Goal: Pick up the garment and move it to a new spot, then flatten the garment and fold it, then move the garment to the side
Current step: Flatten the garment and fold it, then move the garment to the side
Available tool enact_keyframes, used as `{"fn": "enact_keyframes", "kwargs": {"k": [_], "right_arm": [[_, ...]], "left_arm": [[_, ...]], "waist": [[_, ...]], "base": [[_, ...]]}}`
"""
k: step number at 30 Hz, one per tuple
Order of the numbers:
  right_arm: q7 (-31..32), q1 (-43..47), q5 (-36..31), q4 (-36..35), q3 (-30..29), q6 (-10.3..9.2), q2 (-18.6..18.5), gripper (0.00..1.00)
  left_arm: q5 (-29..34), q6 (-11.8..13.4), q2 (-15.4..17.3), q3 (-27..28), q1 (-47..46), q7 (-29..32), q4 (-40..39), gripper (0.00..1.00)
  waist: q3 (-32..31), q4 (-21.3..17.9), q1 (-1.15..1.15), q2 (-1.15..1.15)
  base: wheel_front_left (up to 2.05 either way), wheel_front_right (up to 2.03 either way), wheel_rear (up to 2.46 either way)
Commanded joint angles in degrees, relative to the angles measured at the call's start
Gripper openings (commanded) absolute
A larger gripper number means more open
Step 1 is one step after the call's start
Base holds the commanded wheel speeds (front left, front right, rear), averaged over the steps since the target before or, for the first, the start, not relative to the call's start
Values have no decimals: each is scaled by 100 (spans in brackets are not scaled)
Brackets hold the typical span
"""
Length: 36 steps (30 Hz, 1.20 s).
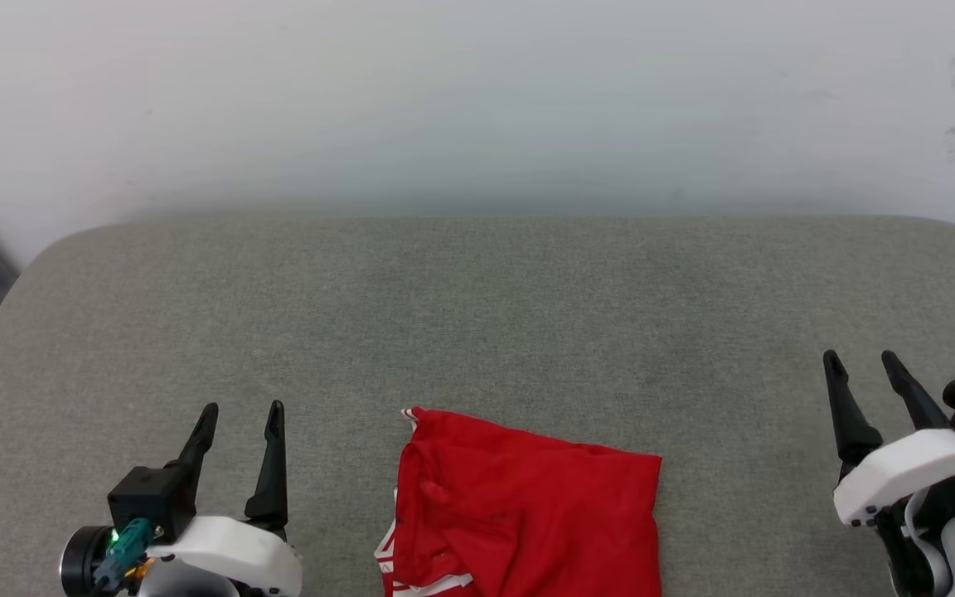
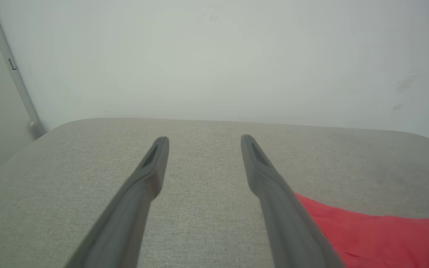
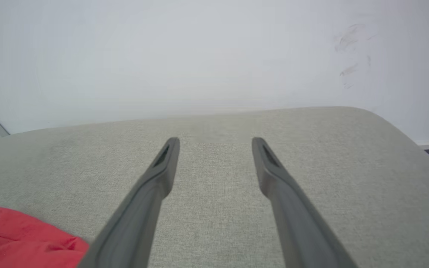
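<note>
Grey cushion (image 1: 477, 315) holds the garment (image 1: 527, 514), cut off below; left tool (image 1: 243, 406) and right tool (image 1: 860, 355) gape empty.

The garment (image 1: 527, 514) lies on the bench (image 1: 477, 315), close to its near edge and about midway across its width; the lower border of the head view cuts off its near part. The left tool (image 1: 243, 408) stands over the bench to the garment's left, near it but apart. The right tool (image 1: 860, 356) stands to the garment's right, well apart from it and somewhat farther back than the left tool. Behind the bench's far edge rises a wall (image 1: 477, 108)
</note>
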Motion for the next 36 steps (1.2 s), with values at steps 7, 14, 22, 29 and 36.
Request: {"fn": "enact_keyframes", "kwargs": {"k": [7,14,22,29,36], "right_arm": [[278,1230,-1141,-2071,-559,-2,620,100],[834,2071,-1512,-3474,-639,-2,1034,100],[1095,2234,-1570,-3974,-703,-2,1154,100],[1331,2289,-1411,-4032,-876,-2,1200,100],[2349,2181,-395,-3418,-1792,-2,1026,100]], "left_arm": [[69,49,62,83,265,-39,-100,100],[140,75,23,137,441,-56,-85,100],[190,39,-34,170,419,-62,-94,100],[269,-17,-88,225,294,-66,-109,100],[352,-114,-196,296,150,-60,-148,100]], "waist": [[-79,-65,0,0],[-85,-78,0,0],[-56,-27,0,0],[-35,2,0,0],[33,116,0,0]], "base": [[0,0,0],[0,0,0],[0,0,0],[0,0,0],[0,0,0]]}}
